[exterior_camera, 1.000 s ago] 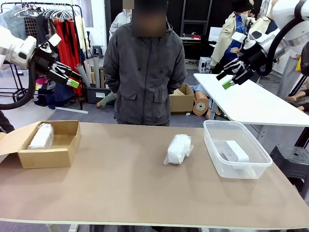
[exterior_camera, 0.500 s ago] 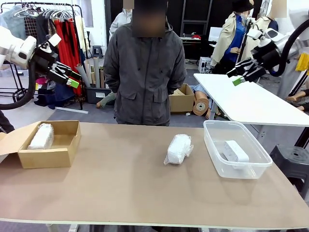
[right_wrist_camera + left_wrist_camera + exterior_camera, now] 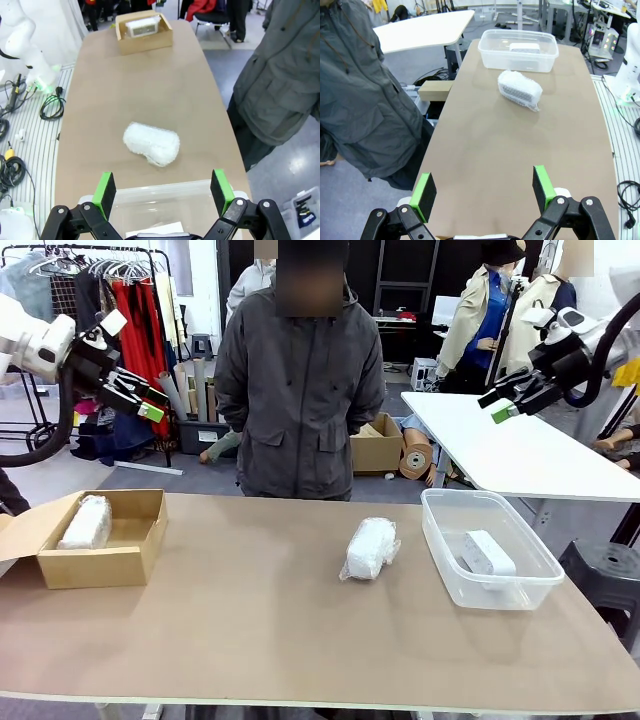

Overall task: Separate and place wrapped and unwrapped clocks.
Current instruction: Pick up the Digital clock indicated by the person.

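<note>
The table [image 3: 250, 640] is the largest item: a long brown surface running from the left of the scene to the right. A person [image 3: 300, 390] in a dark grey jacket stands at its far edge, near the middle.

The left arm [image 3: 30, 340] enters from the upper left and is raised well above the left end of the table. The left pincer [image 3: 148, 403] hangs in the air above the cardboard box's end of the table, with its jaws apart and nothing between them; the left wrist view shows bare table between the two green pads. The right arm [image 3: 600, 330] enters from the upper right. The right pincer [image 3: 497, 406] is held high above the clear tub's end of the table, jaws apart and empty.

The clear tub [image 3: 440, 540] stands at the right end of the table. The cardboard box stands at the left end, its flap folded open to the left.

Location of the clocks:
- The first wrapped clock [image 3: 86, 523] lies inside the cardboard box, against its left wall.
- The second wrapped clock [image 3: 370, 547] lies on the bare table between box and tub, near the tub's left wall but not touching it.
- The bare clock [image 3: 487, 555], a smooth white block, lies on the floor of the clear tub
</note>
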You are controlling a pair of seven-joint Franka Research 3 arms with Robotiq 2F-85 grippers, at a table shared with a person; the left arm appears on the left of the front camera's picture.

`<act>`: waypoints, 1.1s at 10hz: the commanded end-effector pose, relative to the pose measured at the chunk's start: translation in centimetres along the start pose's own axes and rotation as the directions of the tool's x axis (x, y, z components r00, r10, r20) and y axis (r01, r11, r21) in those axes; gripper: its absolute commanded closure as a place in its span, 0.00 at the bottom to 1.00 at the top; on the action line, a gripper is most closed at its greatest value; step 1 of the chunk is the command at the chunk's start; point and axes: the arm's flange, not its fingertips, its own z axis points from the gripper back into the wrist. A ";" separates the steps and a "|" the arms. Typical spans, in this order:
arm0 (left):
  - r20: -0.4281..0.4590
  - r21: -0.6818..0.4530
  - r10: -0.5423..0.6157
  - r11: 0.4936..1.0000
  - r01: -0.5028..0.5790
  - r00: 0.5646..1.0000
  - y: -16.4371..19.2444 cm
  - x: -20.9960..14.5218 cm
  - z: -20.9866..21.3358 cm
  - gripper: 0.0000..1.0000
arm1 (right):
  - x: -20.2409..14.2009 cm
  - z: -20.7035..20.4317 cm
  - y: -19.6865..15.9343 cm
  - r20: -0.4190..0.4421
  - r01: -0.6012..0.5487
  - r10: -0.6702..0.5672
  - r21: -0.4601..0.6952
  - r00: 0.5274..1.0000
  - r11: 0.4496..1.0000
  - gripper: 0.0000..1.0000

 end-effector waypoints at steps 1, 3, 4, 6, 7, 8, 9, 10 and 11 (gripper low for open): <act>0.013 0.005 0.001 1.000 -0.001 1.000 0.0 0.2 0.0 0.00 | 0.2 0.1 0.1 -0.003 -0.005 0.005 -0.006 1.000 1.000 0.00; 0.013 0.005 0.001 1.000 -0.001 1.000 0.0 0.2 0.0 0.00 | 0.2 0.1 0.1 -0.003 -0.005 0.005 -0.006 1.000 1.000 0.00; 0.013 0.005 0.001 1.000 -0.001 1.000 0.0 0.2 0.0 0.00 | 0.2 0.1 0.1 -0.003 -0.005 0.005 -0.006 1.000 1.000 0.00; 0.013 0.005 0.001 1.000 -0.001 1.000 0.0 0.2 0.0 0.00 | 0.2 0.1 0.1 -0.003 -0.005 0.005 -0.006 1.000 1.000 0.00; 0.013 0.005 0.001 1.000 -0.001 1.000 0.0 0.2 0.0 0.00 | 0.2 0.1 0.1 -0.003 -0.005 0.005 -0.006 1.000 1.000 0.00; 0.013 0.005 0.001 1.000 -0.001 1.000 0.0 0.2 0.0 0.00 | 0.2 0.1 0.1 -0.003 -0.005 0.005 -0.006 1.000 1.000 0.00; 0.013 0.005 0.001 1.000 -0.001 1.000 0.0 0.2 0.0 0.00 | 0.2 0.1 0.1 -0.003 -0.005 0.005 -0.006 1.000 1.000 0.00; 0.013 0.005 0.001 1.000 -0.001 1.000 0.0 0.2 0.0 0.00 | 0.2 0.1 0.1 -0.003 -0.005 0.005 -0.006 1.000 1.000 0.00; 0.013 0.005 0.001 1.000 -0.001 1.000 0.0 0.2 0.0 0.00 | 0.2 0.1 0.1 -0.003 -0.005 0.005 -0.006 1.000 1.000 0.00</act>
